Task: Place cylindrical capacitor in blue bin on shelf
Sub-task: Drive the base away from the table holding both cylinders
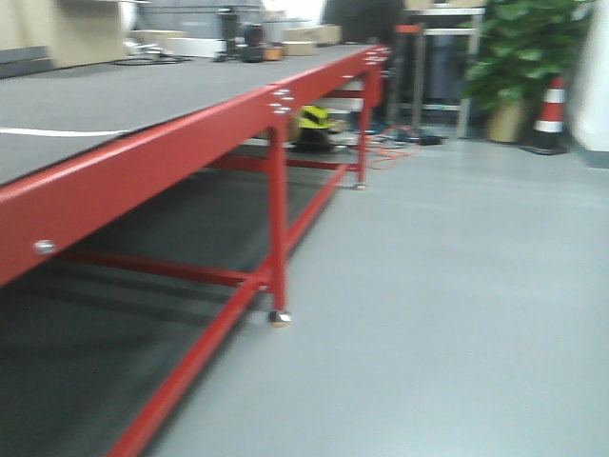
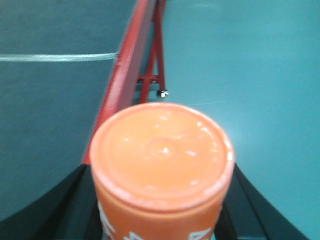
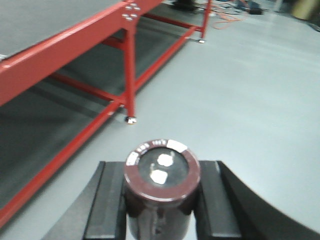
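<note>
My right hand (image 3: 160,202) gripped the cylindrical capacitor (image 3: 162,170) upright above the floor (image 3: 250,100), beside the red-framed tabletop (image 3: 50,20). My left hand (image 2: 160,210) clasped an orange cylinder (image 2: 161,150). Neither shelf nor blue bin showed, so I judged a firm, level carry mattered most.

The counter (image 1: 114,95) has a dull grey top, matt and fine-grained like a rubber mat. It sits on a frame (image 1: 171,148) of red painted metal with a soft satin shine. The bolt heads (image 1: 281,101) and the near leg's foot (image 1: 279,318) are bare bright metal. The floor (image 1: 457,286) is smooth, pale grey and faintly glossy. The orange cylinder (image 2: 162,155) looks plastic, its top smooth and glossy with small highlights. The cylindrical capacitor (image 3: 160,207) wears a glossy dark maroon sleeve, and its two terminals (image 3: 159,175) are bright metal. The left fingers (image 2: 65,200) and right fingers (image 3: 107,200) are black, matt plastic.
</note>
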Tool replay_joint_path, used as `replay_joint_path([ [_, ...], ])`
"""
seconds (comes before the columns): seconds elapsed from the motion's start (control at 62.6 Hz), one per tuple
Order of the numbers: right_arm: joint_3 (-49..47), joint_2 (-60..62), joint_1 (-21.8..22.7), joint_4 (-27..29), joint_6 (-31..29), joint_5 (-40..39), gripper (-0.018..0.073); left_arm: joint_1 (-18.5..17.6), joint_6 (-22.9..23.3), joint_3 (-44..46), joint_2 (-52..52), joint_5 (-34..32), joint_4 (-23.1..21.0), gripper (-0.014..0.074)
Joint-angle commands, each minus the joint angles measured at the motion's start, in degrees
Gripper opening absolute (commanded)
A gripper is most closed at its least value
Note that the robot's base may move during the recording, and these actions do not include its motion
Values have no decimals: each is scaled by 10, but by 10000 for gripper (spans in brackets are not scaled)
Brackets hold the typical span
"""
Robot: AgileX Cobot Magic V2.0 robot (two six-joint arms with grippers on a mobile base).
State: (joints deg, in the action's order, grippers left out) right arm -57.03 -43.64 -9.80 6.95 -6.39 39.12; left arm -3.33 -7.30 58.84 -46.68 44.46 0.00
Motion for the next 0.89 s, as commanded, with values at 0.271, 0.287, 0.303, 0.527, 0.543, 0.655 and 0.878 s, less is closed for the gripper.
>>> replay_joint_path([
  [0.271,-5,3,-1,-2,-1,-11,-162,3,0,2,2,-9,0,-111],
  [0.287,-5,3,-1,-2,-1,-11,-162,3,0,2,2,-9,0,-111],
  [0.303,-5,3,-1,-2,-1,-11,-162,3,0,2,2,-9,0,-111],
  [0.527,-5,3,-1,-2,-1,-11,-162,3,0,2,2,-9,0,-111],
  [0.543,-5,3,-1,-2,-1,-11,-162,3,0,2,2,-9,0,-111],
  [0.655,-5,3,-1,-2,-1,-11,-162,3,0,2,2,-9,0,-111],
  [0.878,-5,3,-1,-2,-1,-11,-162,3,0,2,2,-9,0,-111],
])
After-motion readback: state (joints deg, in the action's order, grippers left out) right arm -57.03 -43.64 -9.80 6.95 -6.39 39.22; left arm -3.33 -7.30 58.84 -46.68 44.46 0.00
